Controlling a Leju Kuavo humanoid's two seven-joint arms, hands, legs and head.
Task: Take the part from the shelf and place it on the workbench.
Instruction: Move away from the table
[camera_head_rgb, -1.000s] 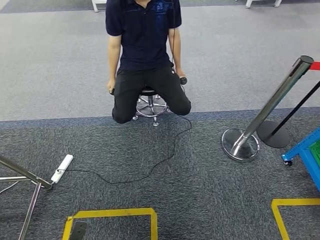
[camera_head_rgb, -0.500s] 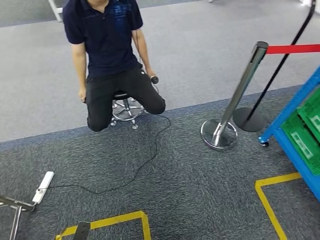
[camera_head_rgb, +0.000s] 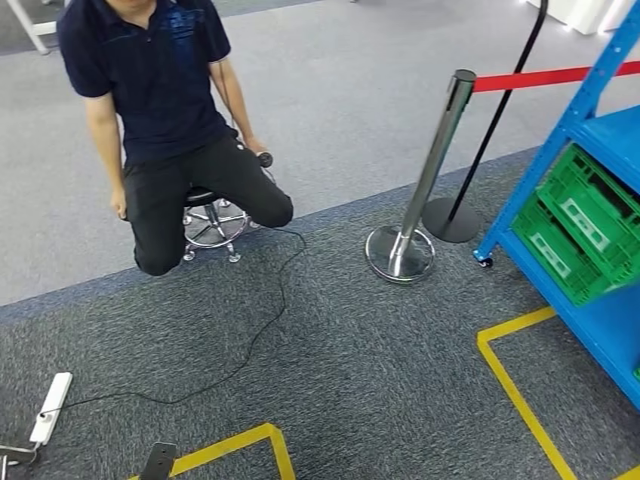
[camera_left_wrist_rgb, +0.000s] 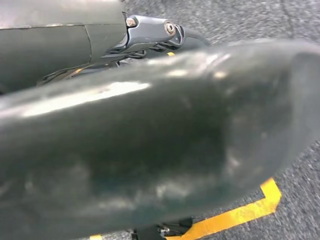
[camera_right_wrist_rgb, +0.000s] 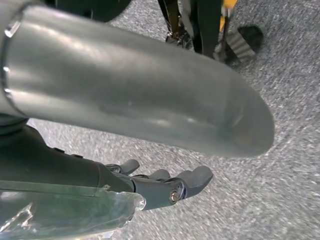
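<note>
Blue steel shelf (camera_head_rgb: 596, 120) | ribbed green crates (camera_head_rgb: 581, 225) | right hand (camera_right_wrist_rgb: 166, 185) fingers apart, empty | left hand unclear

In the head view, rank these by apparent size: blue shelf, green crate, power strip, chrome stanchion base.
1. blue shelf, cut off by the frame
2. green crate
3. chrome stanchion base
4. power strip

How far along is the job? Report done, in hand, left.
Done: nothing yet; the right hand hangs over the carpet, holding nothing. In hand: the approach, with the blue shelf and its green crates at the right of the head view, still some way off. Left: picking the part, carrying it, placing it on the workbench.
</note>
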